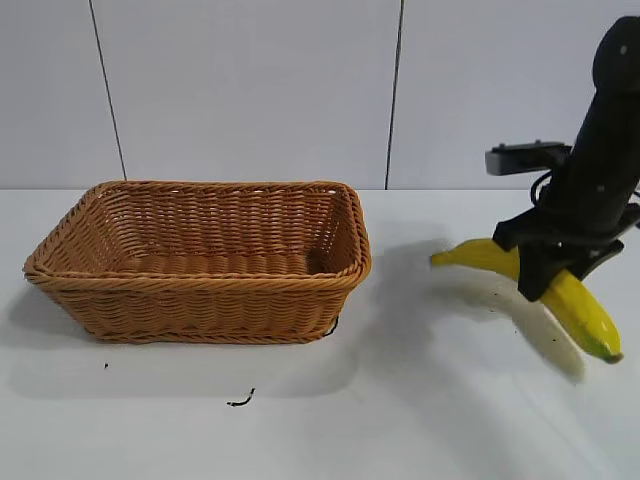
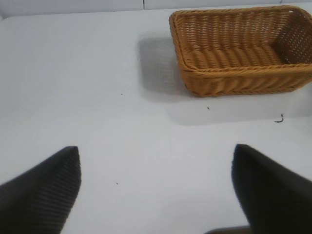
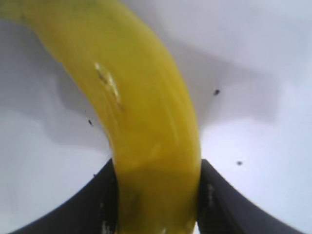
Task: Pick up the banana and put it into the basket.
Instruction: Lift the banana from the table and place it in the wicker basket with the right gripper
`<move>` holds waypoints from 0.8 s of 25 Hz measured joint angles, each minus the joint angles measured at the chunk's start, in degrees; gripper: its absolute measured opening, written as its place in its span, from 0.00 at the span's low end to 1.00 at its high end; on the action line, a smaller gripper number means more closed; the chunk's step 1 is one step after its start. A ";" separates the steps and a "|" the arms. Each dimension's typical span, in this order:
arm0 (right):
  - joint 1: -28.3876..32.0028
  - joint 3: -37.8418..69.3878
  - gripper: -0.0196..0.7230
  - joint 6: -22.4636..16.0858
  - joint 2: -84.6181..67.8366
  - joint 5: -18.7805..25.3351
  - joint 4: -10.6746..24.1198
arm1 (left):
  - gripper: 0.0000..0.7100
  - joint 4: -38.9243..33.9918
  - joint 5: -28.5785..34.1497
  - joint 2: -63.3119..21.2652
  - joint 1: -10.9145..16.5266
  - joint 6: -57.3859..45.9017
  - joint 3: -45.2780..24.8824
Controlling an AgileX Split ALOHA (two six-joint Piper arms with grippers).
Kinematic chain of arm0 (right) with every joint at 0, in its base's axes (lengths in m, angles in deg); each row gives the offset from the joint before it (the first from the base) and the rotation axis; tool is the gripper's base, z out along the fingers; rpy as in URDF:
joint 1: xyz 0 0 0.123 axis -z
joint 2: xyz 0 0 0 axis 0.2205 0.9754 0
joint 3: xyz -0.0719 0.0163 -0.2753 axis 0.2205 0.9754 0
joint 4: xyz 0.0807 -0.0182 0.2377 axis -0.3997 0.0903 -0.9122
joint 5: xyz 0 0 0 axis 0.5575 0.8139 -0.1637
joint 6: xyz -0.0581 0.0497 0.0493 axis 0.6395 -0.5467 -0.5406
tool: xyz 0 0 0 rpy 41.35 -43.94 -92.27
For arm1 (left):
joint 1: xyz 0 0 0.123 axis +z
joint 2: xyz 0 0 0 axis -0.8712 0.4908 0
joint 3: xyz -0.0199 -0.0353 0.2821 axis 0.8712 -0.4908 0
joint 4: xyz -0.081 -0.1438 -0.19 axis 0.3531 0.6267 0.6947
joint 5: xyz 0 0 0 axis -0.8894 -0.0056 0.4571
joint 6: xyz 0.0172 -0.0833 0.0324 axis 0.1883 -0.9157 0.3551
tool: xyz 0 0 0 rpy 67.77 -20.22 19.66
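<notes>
The yellow banana (image 1: 580, 305) hangs above the white table at the right, held near its middle by my right gripper (image 1: 545, 270), which is shut on it. In the right wrist view the banana (image 3: 141, 117) fills the space between the two black fingers (image 3: 87, 204). The light-brown wicker basket (image 1: 200, 285) stands on the table at the left, well apart from the banana, and looks empty. It also shows in the left wrist view (image 2: 243, 73). My left gripper (image 2: 156, 165) is open and empty over bare table, out of the exterior view.
A small dark scrap (image 1: 240, 401) lies on the table in front of the basket. The table (image 1: 420, 400) between basket and banana is bare white surface. A grey panelled wall stands behind.
</notes>
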 joint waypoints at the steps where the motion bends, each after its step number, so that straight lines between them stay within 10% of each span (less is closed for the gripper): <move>1: 0.00 -1.30 0.42 0.00 -0.51 1.53 0.06 | 0.89 0.00 0.00 0.00 0.00 0.00 0.00; 11: -2.38 -16.14 0.42 -1.36 -0.62 7.77 1.25 | 0.89 0.00 0.00 0.00 0.00 0.00 0.00; 20: -15.62 -21.73 0.42 -1.36 -0.57 2.49 1.92 | 0.89 0.00 0.00 0.00 0.00 0.00 0.00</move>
